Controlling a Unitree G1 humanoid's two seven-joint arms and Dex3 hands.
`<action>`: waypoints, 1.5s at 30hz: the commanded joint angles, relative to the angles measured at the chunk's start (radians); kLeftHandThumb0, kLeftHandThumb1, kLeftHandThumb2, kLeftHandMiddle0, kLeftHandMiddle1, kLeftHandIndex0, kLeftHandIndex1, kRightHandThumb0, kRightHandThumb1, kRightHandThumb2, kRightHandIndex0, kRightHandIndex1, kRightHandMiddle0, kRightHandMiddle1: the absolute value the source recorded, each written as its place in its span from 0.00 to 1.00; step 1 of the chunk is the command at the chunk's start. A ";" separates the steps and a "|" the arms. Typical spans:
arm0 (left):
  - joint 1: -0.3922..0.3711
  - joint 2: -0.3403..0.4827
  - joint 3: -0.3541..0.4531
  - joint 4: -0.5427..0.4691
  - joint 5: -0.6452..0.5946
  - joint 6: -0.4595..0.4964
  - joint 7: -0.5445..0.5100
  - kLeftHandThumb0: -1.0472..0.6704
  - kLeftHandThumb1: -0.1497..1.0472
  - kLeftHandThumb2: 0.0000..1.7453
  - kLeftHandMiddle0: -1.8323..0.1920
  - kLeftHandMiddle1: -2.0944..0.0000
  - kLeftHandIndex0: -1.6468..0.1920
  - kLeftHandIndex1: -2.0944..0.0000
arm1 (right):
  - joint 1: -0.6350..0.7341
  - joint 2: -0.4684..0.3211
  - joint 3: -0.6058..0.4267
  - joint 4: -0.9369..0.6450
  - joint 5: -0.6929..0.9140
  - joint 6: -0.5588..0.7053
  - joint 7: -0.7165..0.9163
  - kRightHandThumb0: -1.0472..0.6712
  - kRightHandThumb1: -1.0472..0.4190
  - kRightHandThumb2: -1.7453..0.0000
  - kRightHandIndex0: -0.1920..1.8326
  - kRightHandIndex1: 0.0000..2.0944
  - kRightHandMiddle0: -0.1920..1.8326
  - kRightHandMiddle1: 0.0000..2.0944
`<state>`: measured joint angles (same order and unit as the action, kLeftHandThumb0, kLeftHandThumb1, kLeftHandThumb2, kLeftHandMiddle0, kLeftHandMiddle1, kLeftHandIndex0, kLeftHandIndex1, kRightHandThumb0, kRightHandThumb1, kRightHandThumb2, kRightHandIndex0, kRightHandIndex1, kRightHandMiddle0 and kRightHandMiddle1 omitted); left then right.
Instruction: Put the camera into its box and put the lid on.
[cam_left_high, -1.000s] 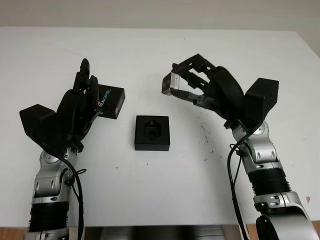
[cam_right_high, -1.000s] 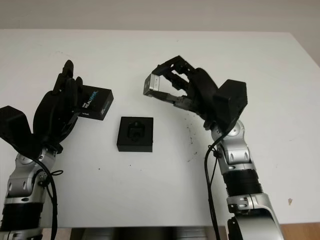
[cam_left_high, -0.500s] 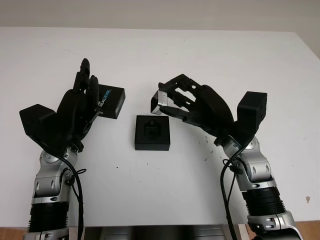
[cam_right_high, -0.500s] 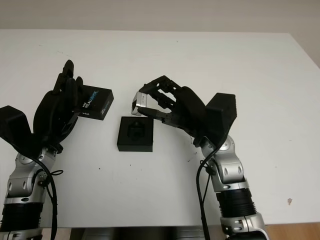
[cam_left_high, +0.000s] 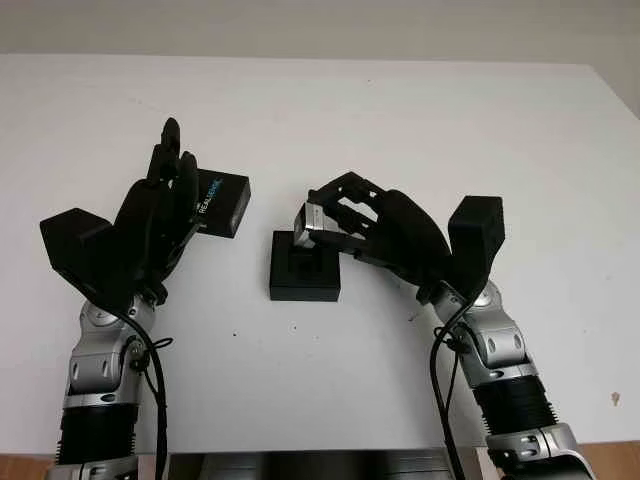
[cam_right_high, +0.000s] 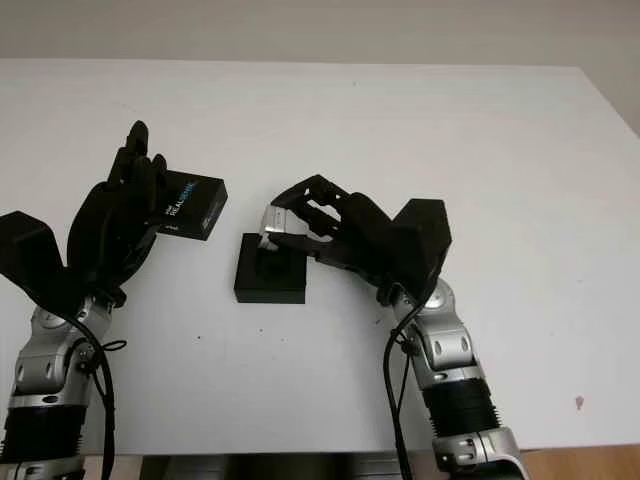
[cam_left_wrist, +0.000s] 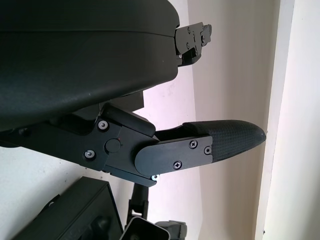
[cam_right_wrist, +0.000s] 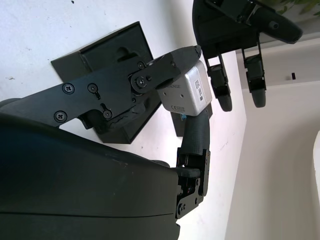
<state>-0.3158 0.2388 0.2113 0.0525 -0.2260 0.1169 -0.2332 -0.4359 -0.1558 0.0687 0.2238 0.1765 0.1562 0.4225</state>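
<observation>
My right hand (cam_left_high: 335, 222) is shut on a small silver camera (cam_left_high: 305, 222), also seen as the camera (cam_right_wrist: 187, 94) in the right wrist view. It holds the camera just over the far edge of the open black box (cam_left_high: 303, 268), which has a moulded recess. The box (cam_right_wrist: 107, 55) lies under the fingers in the right wrist view. The black lid (cam_left_high: 221, 202) with blue lettering lies left of the box, its near end behind my left hand (cam_left_high: 160, 205). My left hand is open, upright beside the lid.
The white table (cam_left_high: 400, 120) stretches to a far edge near the wall and a right edge (cam_left_high: 620, 100). Small dark specks dot the surface around the box.
My right hand has carried the camera down and to the left, from high at the right of the box to right over its far edge. The left hand has stayed put.
</observation>
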 joint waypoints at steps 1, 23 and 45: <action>0.003 0.008 -0.004 -0.010 0.002 -0.005 -0.003 0.12 1.00 0.35 1.00 1.00 1.00 1.00 | -0.020 0.010 -0.005 0.012 -0.001 -0.019 0.006 0.35 0.02 0.97 0.21 0.00 0.24 0.83; -0.004 0.008 -0.005 0.003 0.007 -0.006 -0.004 0.12 1.00 0.35 1.00 1.00 1.00 1.00 | -0.010 0.076 -0.005 0.055 0.034 -0.015 0.045 0.36 0.00 0.96 0.20 0.00 0.22 0.83; 0.005 0.004 -0.005 -0.002 0.007 -0.012 -0.001 0.13 1.00 0.36 1.00 1.00 1.00 1.00 | 0.035 0.073 0.013 0.006 0.035 0.045 0.053 0.36 0.01 0.97 0.20 0.00 0.22 0.83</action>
<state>-0.3158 0.2386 0.2101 0.0580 -0.2216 0.1153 -0.2328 -0.4276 -0.0844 0.0648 0.2484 0.2127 0.1904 0.4606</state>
